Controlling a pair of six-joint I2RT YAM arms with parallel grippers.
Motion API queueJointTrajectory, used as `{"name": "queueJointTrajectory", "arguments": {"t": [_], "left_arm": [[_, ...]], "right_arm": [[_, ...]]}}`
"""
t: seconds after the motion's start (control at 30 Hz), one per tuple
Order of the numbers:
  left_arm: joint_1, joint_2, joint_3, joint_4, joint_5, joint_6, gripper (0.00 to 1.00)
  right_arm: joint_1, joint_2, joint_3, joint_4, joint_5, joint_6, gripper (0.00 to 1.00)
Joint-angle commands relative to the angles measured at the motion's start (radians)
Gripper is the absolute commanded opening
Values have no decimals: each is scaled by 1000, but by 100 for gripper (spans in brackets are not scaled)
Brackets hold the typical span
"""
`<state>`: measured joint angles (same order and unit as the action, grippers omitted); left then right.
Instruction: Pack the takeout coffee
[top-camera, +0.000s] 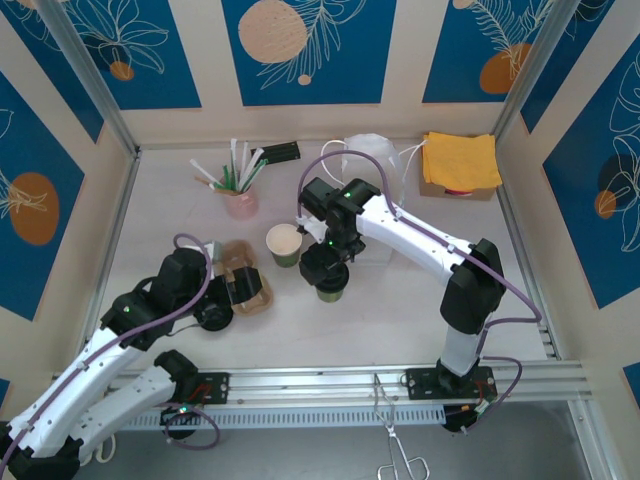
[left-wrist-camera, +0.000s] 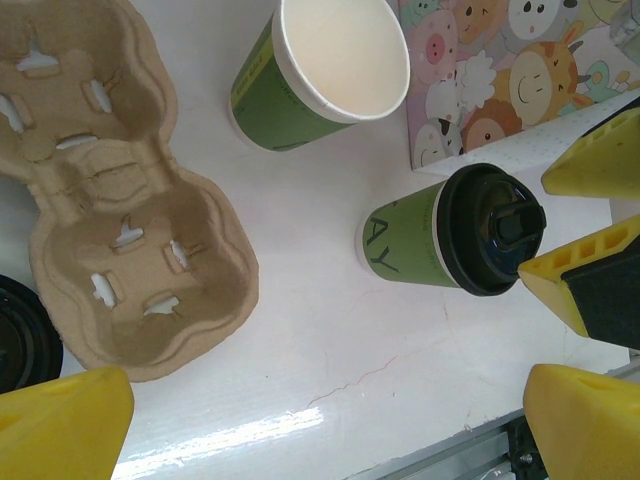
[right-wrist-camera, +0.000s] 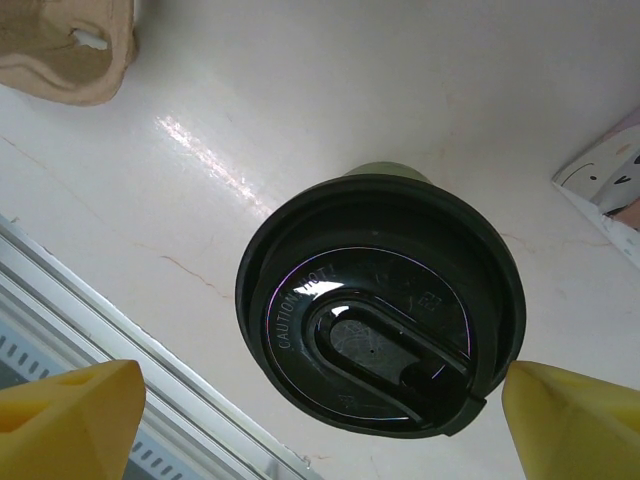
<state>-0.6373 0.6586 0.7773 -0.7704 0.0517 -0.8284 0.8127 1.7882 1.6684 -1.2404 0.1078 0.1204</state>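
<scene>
Two green paper cups stand upright on the white desk in the top view, long axes vertical. One is an open-mouthed green paper cup. Just right of it, a green paper cup with a black plastic lid sits beneath the right fingers. A brown moulded-pulp cup carrier lies flat to their left, with the left fingers at its near side. Both pairs are spread wide.

From the left wrist, the lidded cup shows the letters "AY" on its green wall, and the lid's raised spout is on the right. The open cup, cream inside, stands apart from it. The carrier has bare pockets. The yellow left fingers are spread wide and hold nothing.

From the right wrist, the lidded cup is seen straight down, with "CAUTION" lettering curving round its oval tab. The yellow right fingers are spread wide, one on each side of the lid; whether they touch it I cannot tell.
</scene>
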Motion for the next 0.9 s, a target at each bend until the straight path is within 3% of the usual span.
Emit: {"name": "queueJointTrajectory", "arguments": {"t": [0.0,0.87], "left_arm": [[-12,1,10,6,17,27,100],[-16,-20,2,9,44,31,100]], "right_arm": [[-3,12,5,4,6,-22,92],[-7,48,-36,20,18,-17,90]]}}
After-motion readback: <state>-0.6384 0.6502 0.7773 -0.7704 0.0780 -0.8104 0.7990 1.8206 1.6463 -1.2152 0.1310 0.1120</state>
